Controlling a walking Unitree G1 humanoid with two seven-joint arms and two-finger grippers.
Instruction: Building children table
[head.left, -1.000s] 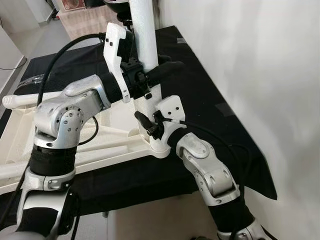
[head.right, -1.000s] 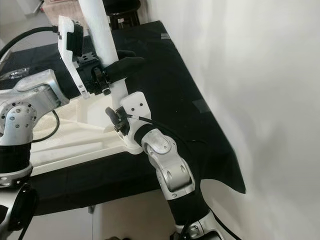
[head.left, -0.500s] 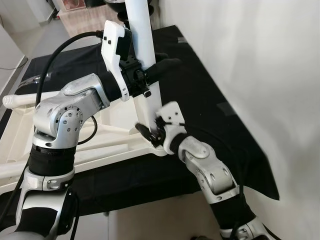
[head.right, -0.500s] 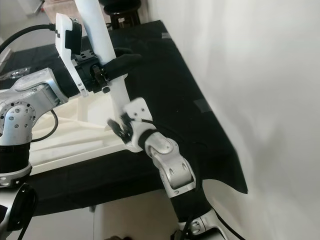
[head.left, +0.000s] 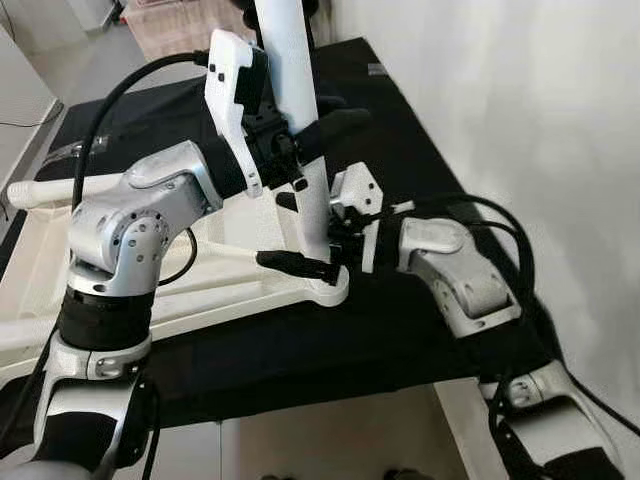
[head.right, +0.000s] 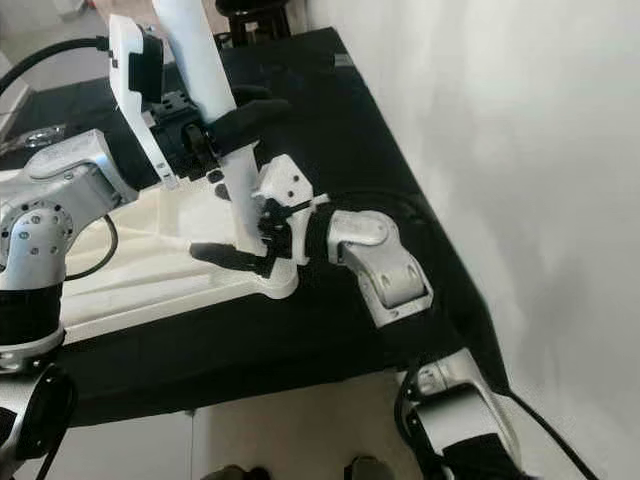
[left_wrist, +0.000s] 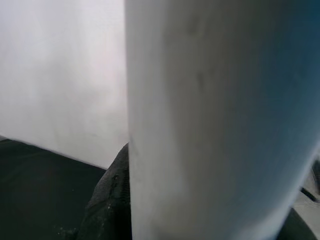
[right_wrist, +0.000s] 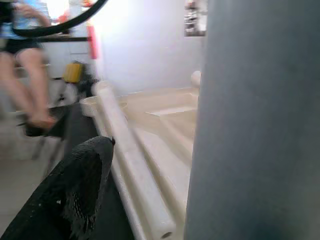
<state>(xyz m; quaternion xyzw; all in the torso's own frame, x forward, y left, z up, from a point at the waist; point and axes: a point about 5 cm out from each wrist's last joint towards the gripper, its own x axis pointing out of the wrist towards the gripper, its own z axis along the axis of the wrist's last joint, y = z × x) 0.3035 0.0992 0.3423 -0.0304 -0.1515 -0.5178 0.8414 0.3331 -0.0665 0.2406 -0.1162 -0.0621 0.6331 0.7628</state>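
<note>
**Whites and creams set against black cloth**

A plain white table leg (head.left: 300, 120) is being shown against a cream tabletop (head.left: 200, 285). The bench (head.left: 400, 330) is being covered by a plain black cloth. Silver arm shells with black joints are being displayed, and each wrist is being capped by a white camera housing. The left end effector (head.left: 335, 120) and the right end effector (head.left: 300, 262) are being seen with black fingers (right_wrist: 75, 195), faintly speckled in the right wrist view. A white wall (head.left: 520, 100) is being lit evenly.
</note>
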